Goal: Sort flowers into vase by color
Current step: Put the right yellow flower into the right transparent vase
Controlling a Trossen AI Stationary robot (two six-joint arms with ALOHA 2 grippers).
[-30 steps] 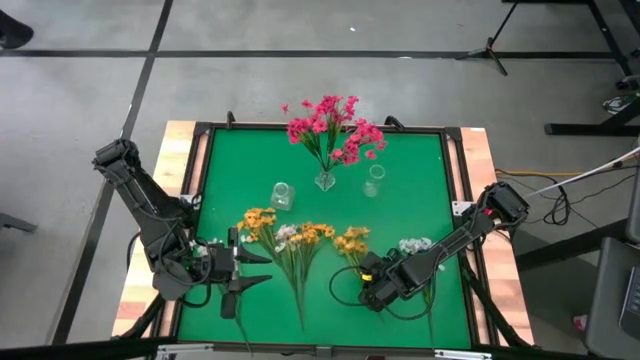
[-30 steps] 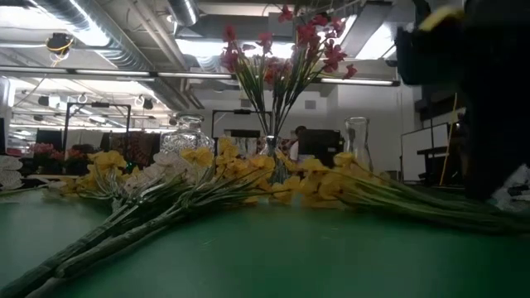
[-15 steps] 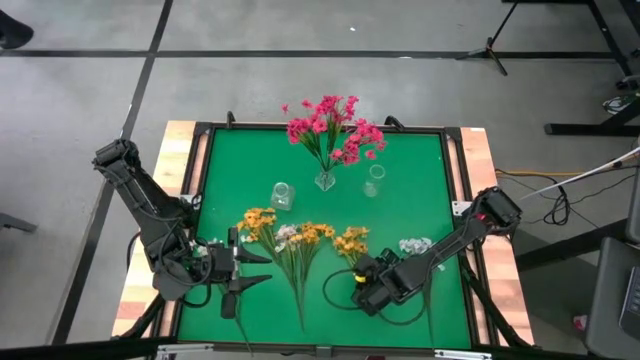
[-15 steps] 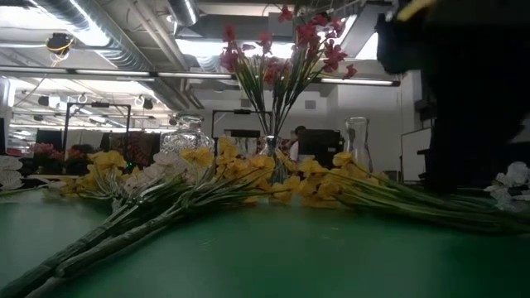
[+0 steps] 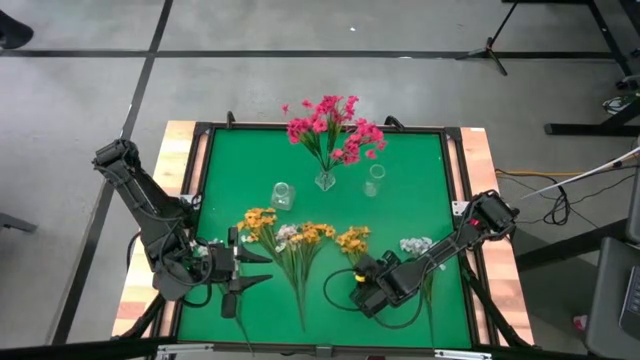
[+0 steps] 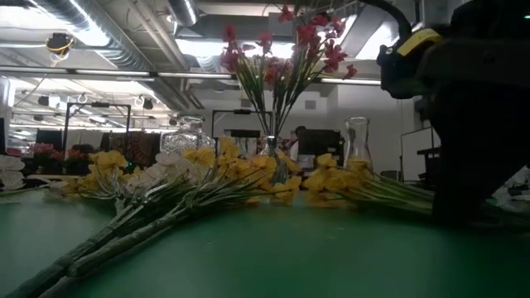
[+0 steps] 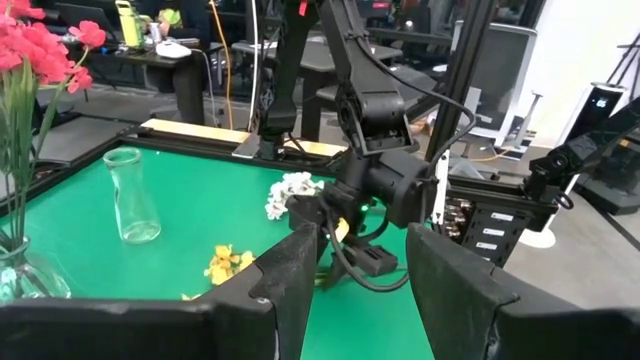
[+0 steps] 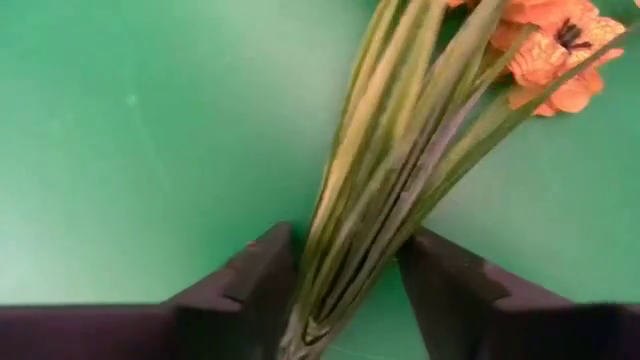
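Yellow-orange bunch (image 5: 352, 241) lies on the green mat (image 5: 420, 190) at about 6 o'clock from the middle vase (image 5: 325, 181). Its stems (image 8: 385, 200) run between the right gripper (image 5: 364, 282) fingers (image 8: 250, 285). Fingers sit on either side of the stems, not closed, stems loose between them. Blossoms (image 8: 555, 50) are well past the fingertips.

Two more yellow-orange bunches lie at roughly 7 o'clock from that vase: one (image 5: 258, 220) nearer the mat's left side, one mixed with white (image 5: 300, 237) next to it, stems trailing toward the front edge. White sprig (image 5: 415, 245) lies just beside the right arm, at 3 o'clock from the straddled bunch.

Pink flowers (image 5: 332, 125) stand upright in the middle vase at the back of the mat. Empty round vase (image 5: 282, 195) at its 8 o'clock, empty narrow-necked vase (image 5: 374, 181) at its 3 o'clock.

Left gripper (image 5: 250, 270) hangs parked at the front left corner, fingers spread, nothing between them.
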